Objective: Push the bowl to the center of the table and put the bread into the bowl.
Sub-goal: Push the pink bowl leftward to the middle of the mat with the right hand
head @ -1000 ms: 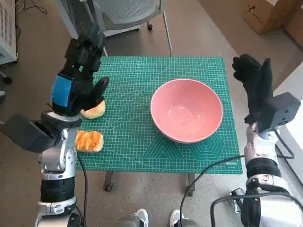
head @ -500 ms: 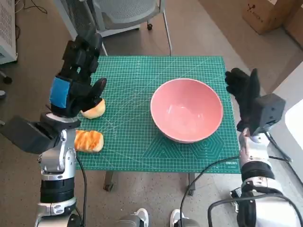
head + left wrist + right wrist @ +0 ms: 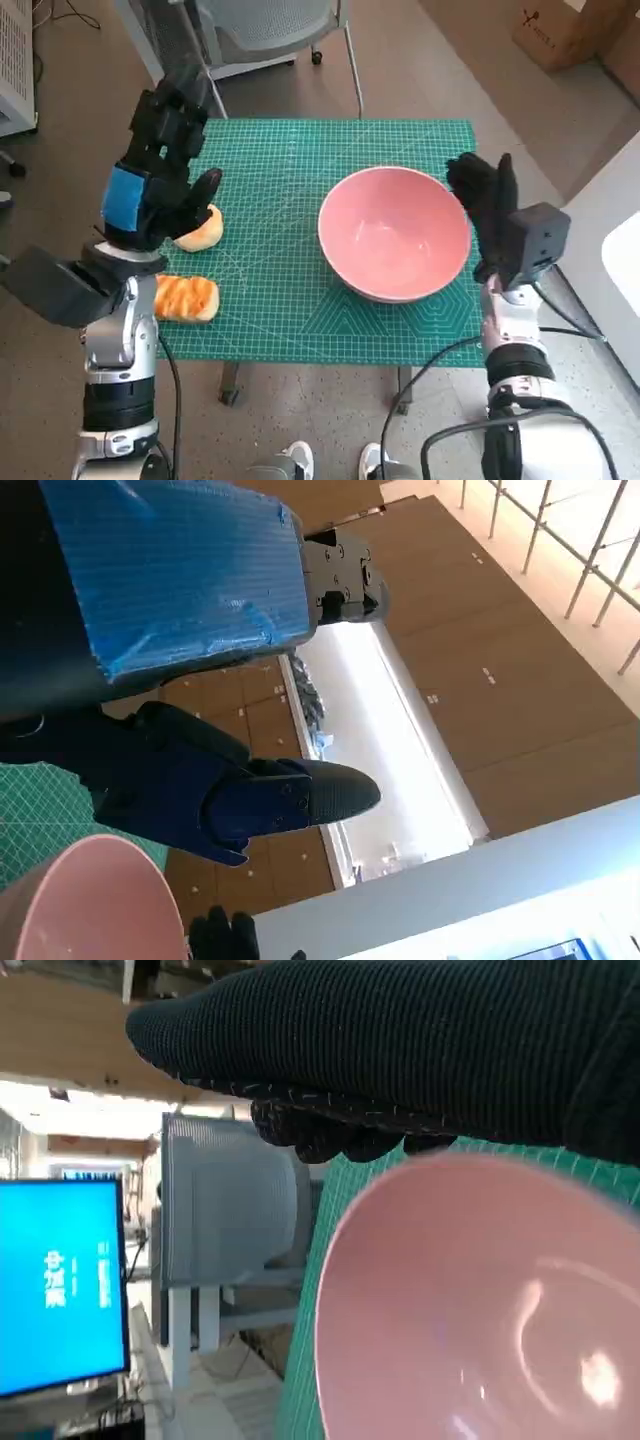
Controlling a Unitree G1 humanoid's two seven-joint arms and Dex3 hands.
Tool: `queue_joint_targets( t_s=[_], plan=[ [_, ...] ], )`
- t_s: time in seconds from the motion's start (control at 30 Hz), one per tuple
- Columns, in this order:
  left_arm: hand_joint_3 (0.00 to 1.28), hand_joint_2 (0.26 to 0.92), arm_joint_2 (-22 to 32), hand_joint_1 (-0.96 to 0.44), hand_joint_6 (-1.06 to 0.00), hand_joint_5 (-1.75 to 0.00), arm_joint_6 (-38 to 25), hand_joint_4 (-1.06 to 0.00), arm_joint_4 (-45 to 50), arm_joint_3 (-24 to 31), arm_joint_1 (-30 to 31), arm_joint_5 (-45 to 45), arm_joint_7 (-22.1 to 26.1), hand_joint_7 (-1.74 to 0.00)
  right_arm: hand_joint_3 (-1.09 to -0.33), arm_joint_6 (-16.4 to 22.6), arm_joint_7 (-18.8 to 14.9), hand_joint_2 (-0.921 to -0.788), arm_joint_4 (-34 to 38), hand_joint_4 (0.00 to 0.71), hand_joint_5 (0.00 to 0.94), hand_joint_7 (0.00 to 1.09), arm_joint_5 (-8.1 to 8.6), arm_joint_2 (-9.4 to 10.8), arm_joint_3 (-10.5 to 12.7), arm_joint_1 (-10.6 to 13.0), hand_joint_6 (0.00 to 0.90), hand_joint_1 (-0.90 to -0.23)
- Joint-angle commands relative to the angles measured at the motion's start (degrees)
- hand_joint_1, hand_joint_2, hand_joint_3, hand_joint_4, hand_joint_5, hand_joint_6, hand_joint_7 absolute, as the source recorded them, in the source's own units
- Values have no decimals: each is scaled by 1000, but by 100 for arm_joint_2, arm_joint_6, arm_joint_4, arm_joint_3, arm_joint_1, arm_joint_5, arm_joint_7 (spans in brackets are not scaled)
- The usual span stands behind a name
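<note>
Since a second ago, the right hand [image 3: 482, 195] has swung in from off the table's right side to the pink bowl's [image 3: 394, 245] rim at about 2 o'clock, fingers spread, holding nothing. Going left to right: a glazed bun [image 3: 186, 297] lies near the green mat's [image 3: 290, 170] left edge; just beyond it at 12 o'clock, a pale roll [image 3: 200, 230] sits under the left hand [image 3: 155, 185] (fingers apart, gripping nothing). Bare mat separates bread from bowl. The bowl, smooth and glossy, sits right of centre, close to the right edge.
</note>
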State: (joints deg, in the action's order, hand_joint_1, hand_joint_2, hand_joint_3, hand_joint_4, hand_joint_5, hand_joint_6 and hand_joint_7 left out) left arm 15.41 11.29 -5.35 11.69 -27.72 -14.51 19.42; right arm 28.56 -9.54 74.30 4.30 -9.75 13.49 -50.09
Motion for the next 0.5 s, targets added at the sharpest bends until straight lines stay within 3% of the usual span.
queue_joint_targets(
  t_s=[0.03, 0.5],
  plan=[
    [437, 921, 69, -663, 1, -35, 39, -30, 53, 50, 72, -46, 29, -361, -695, -156, -117, -921, 63, 222, 1, 6, 17, 205, 17, 87, 320, -571],
    [431, 921, 100, -664, 1, -34, 54, -34, 94, 111, 153, -64, 52, -362, -701, -275, -236, -921, 43, 209, 0, 8, 27, 612, 29, -99, 323, -572]
  ],
)
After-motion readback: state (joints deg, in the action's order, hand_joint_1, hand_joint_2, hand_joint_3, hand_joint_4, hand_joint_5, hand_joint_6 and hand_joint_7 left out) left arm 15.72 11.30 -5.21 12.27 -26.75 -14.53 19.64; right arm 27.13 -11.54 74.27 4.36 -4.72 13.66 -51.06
